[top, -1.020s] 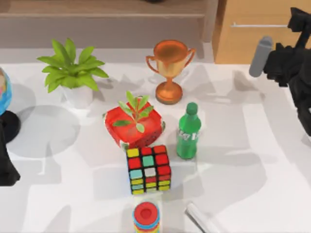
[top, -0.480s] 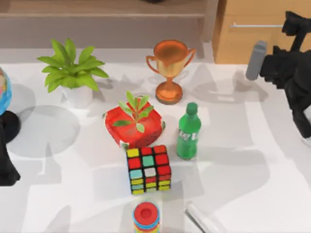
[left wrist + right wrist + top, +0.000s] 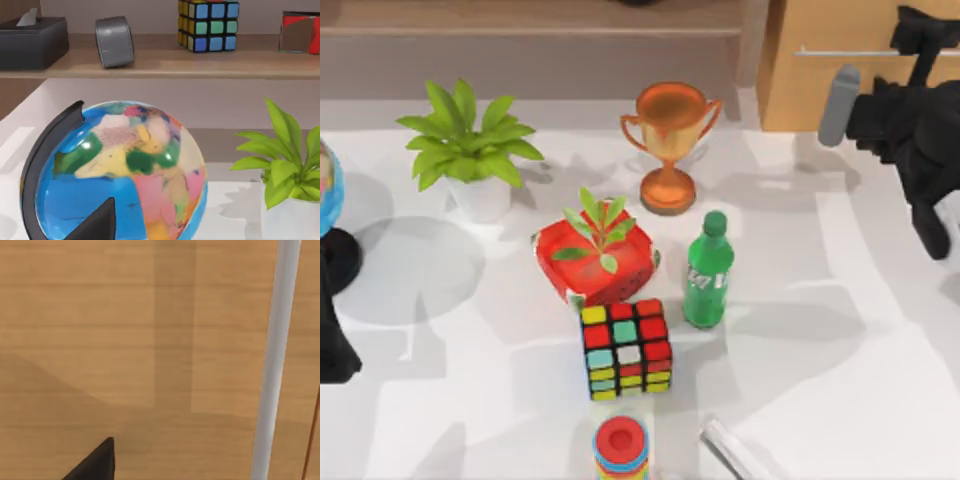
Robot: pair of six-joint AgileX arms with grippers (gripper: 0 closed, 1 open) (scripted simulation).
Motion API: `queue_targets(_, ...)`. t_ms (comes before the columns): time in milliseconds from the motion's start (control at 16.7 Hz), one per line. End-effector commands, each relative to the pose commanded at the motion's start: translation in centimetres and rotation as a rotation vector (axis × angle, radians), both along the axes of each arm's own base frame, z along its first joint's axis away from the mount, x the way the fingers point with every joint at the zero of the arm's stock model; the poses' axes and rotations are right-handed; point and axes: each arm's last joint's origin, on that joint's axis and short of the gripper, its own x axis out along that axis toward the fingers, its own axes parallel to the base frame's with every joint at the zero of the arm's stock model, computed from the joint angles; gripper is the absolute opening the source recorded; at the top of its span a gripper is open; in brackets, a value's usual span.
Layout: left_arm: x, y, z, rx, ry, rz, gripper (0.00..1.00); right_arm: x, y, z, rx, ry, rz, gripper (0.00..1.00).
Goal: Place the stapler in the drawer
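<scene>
The drawer (image 3: 840,70) is at the far right, its light tan wood front closed, with a thin silver bar handle (image 3: 845,52). My right gripper (image 3: 848,100) hovers just in front of it, a little below the handle. In the right wrist view, the drawer front (image 3: 150,340) is very near and the handle (image 3: 275,360) runs across it. The stapler (image 3: 732,447), pale grey-white and elongated, lies at the table's near edge, partly cut off, far from both grippers. My left arm (image 3: 332,340) is parked at the left edge beside the globe (image 3: 120,175).
Down the middle of the table stand a bronze trophy (image 3: 670,140), a red box with a sprig (image 3: 598,255), a green bottle (image 3: 708,272), a colour cube (image 3: 625,350) and a ring stack (image 3: 620,445). A potted plant (image 3: 470,150) stands at left. A shelf (image 3: 160,65) runs behind.
My right arm has moved away from me and slightly left, closing in on the drawer front. Nothing else has moved.
</scene>
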Motion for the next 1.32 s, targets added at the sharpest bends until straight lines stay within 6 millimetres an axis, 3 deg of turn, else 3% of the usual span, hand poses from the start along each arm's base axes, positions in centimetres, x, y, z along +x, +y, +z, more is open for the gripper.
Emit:
queue_targets(120, 0.0, 0.0, 0.0, 0.0, 0.0, 0.0, 1.0, 0.0, 0.0, 0.0, 0.0, 0.0, 0.0, 1.0)
queue_targets(900, 0.0, 0.0, 0.0, 0.0, 0.0, 0.0, 1.0, 0.0, 0.0, 0.0, 0.0, 0.0, 0.0, 0.02)
queue_targets(1320, 0.0, 0.0, 0.0, 0.0, 0.0, 0.0, 1.0, 0.0, 0.0, 0.0, 0.0, 0.0, 0.0, 0.0)
